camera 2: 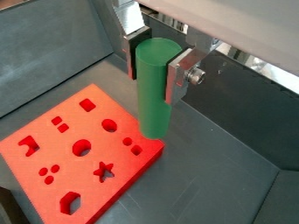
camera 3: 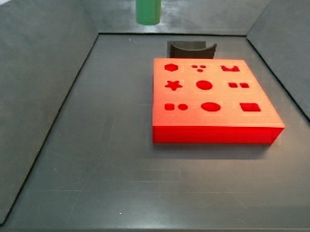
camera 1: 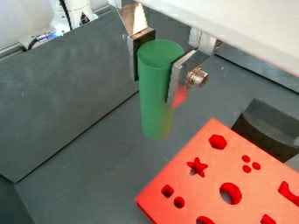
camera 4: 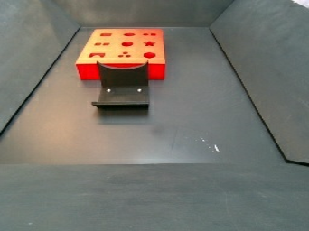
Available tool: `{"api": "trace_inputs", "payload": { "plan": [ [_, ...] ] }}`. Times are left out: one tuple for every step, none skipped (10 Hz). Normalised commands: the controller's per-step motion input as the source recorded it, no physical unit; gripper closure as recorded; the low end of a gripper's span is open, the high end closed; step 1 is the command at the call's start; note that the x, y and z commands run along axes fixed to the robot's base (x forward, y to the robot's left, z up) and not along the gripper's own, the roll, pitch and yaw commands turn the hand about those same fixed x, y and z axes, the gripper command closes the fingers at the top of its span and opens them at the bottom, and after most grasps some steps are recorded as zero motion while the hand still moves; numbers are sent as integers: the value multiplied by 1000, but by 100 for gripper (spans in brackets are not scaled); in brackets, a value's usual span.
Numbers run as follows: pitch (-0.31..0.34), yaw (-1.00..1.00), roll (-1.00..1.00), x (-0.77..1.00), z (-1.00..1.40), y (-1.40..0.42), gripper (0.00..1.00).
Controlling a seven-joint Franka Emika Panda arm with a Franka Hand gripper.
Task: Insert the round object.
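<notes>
The pincer (camera 1: 156,66) is clamped on the upper end of the green cylinder peg (camera 1: 156,92), its silver fingers (camera 2: 180,75) pressing the sides while most of the length hangs free below. The peg hangs upright in the air, above and to the side of the red block (camera 2: 70,171); a side view shows only its lower end (camera 3: 148,11) at the frame's upper edge. It looks stiff, light and smooth, probably slippery, so a firm, square hold near the top suits it. The block's shaped holes, including the round hole (camera 3: 205,85), all stand empty. A dark grey curved holder (camera 4: 122,87) rests on the bench (camera 4: 182,135) touching the block.
</notes>
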Motion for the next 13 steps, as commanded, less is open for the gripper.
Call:
{"api": "trace_inputs", "payload": {
  "plan": [
    [-39, 0, -27, 134, -300, 34, 100],
    [-80, 0, 4, 751, -471, 411, 100],
    [-84, 0, 64, 1000, -354, 454, 100],
    [-90, 0, 83, 1000, -314, 374, 100],
    [-99, 0, 64, 1000, -280, 346, 100],
    [-107, 0, 44, 1000, -257, 323, 100],
    [-110, 0, 51, 1000, -254, 314, 100],
    [-117, 0, 51, 1000, -257, 317, 100],
    [-139, 0, 24, 1000, -240, 260, 100],
    [-157, 0, 0, 1000, -229, 217, 100],
    [-174, 0, -13, 1000, -257, 151, 100],
    [-221, 0, -61, 1000, -331, 134, 100],
    [-236, 0, -61, 1000, -357, 149, 100]
  ]
}}
